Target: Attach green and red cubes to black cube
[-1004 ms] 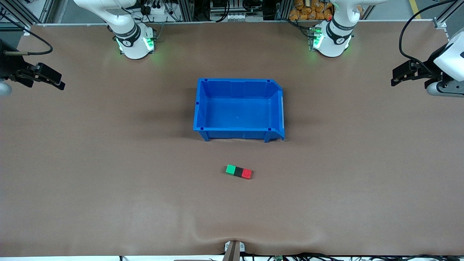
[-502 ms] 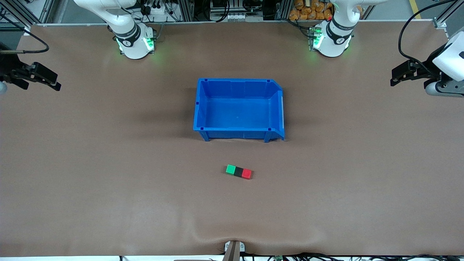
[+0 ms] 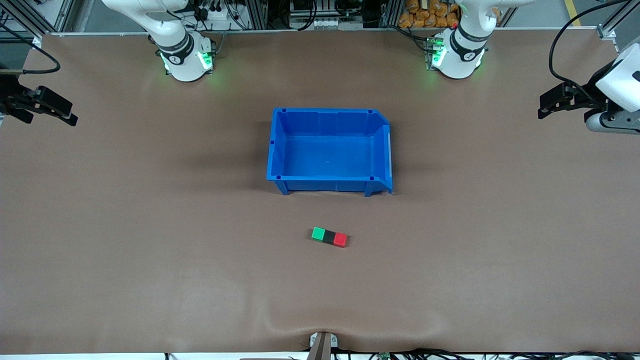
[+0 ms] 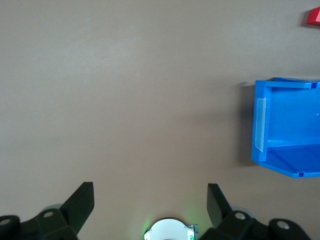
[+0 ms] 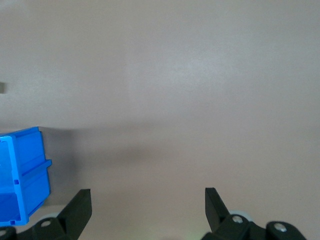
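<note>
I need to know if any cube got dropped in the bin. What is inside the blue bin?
Nothing shows inside the blue bin; its whole floor is visible and bare. No part of it is covered.

Count of things on the tabletop (image 3: 150,250): three cubes, one bin, two arms.

There was one green cube (image 3: 318,233), one black cube (image 3: 329,236), one red cube (image 3: 340,239), and one blue bin (image 3: 276,145); each arm carried one end effector, left (image 3: 546,105) and right (image 3: 62,114).
</note>
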`<action>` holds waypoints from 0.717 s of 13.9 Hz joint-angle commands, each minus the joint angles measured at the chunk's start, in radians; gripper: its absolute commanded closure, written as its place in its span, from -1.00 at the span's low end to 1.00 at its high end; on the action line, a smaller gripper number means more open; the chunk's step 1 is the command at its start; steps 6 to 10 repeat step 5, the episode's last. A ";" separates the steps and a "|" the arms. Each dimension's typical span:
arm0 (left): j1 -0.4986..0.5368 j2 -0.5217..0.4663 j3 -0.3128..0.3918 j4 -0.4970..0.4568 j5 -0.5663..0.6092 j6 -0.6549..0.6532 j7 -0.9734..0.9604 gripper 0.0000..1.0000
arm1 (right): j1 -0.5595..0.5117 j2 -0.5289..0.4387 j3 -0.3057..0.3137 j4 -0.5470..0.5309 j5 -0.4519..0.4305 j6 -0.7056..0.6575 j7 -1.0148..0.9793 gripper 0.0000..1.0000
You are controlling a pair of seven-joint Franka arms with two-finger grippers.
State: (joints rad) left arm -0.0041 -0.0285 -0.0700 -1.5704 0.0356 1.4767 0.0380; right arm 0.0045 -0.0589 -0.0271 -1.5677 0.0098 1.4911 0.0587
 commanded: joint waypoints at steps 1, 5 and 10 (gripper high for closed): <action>-0.004 0.007 -0.001 0.015 -0.003 0.000 0.003 -1.00 | -0.012 -0.016 0.007 -0.005 -0.019 0.000 -0.016 -1.00; -0.004 0.007 -0.001 0.016 -0.005 0.000 0.003 -1.00 | -0.011 -0.015 0.007 -0.005 -0.018 -0.003 -0.014 -1.00; -0.004 0.007 -0.001 0.016 -0.005 0.000 0.003 -1.00 | -0.011 -0.015 0.007 -0.005 -0.018 -0.003 -0.014 -1.00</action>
